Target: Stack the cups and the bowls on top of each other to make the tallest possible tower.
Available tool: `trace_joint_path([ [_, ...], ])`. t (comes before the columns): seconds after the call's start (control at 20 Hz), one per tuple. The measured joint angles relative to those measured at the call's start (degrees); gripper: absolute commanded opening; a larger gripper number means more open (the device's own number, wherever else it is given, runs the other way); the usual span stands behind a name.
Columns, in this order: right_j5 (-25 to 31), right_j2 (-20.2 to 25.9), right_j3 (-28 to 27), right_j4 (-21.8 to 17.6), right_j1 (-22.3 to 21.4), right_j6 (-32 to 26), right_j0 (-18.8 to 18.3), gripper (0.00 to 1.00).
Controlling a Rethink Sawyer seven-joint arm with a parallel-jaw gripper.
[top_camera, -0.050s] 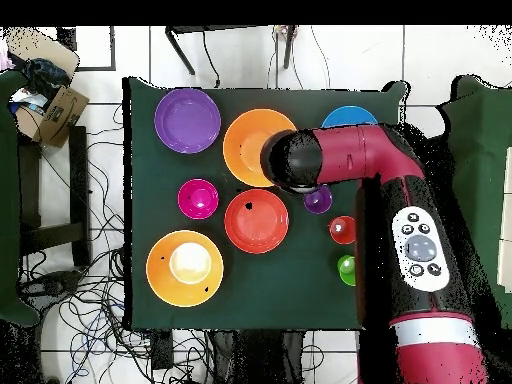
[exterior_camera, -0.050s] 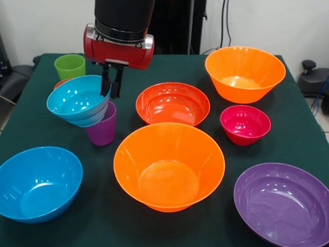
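Front camera low, close; overhead straight down; both share table [exterior_camera, -0.050s: 205,226]

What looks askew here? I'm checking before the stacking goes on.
The small teal-blue bowl hangs tilted from the gripper, not level. The gripper has its fingers over the bowl's rim. The other bowls sit flat on the table.
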Motion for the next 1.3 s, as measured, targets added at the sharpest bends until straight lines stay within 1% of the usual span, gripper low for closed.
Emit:
trace_joint_path([
  [0.6, 0.61, 0.18, 1.53, 0.01, -0.02, 0.00, -0.32, 0.00],
  [1.1, 0.59, 1.42, 4.52, 0.01, -0.03, 0.00, -1.57, 0.00],
  [1.3, 0.59, 1.68, 6.63, 0.01, -0.05, 0.00, -1.91, 0.00],
])
